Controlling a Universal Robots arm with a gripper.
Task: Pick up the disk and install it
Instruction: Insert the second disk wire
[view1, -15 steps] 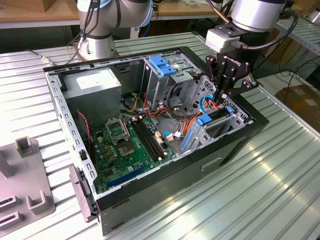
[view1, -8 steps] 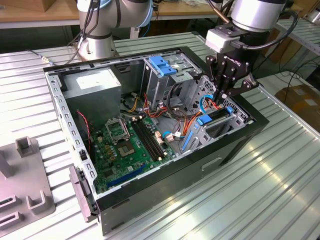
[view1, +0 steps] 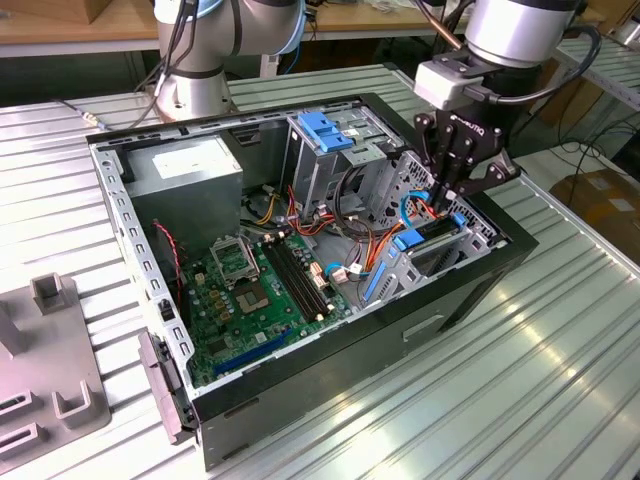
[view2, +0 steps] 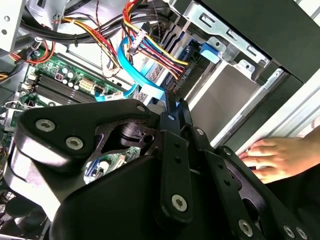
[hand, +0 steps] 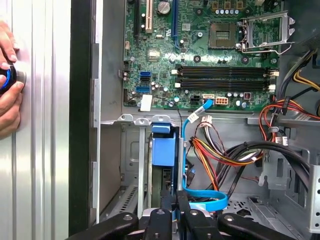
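The disk (view1: 412, 240) stands on edge in the drive bay at the corner of the open computer case on the exterior view's right. Its blue bracket (hand: 163, 152) shows between the bay's metal rails in the first wrist view. My gripper (view1: 447, 200) hangs straight over the bay, its black fingers drawn together on the disk's upper edge. In both wrist views the fingers (hand: 160, 220) (view2: 172, 130) meet on a thin dark edge. Most of the disk's face is hidden inside the bay.
Inside the case (view1: 300, 390) are a green motherboard (view1: 255, 290), a grey power supply box (view1: 190, 170), a tall metal cage with a blue top (view1: 325, 135) and bundled cables (hand: 220, 150) beside the bay. A person's hand (view2: 280, 157) rests on the ribbed table outside the case. A grey fixture (view1: 50, 370) stands on the exterior view's left.
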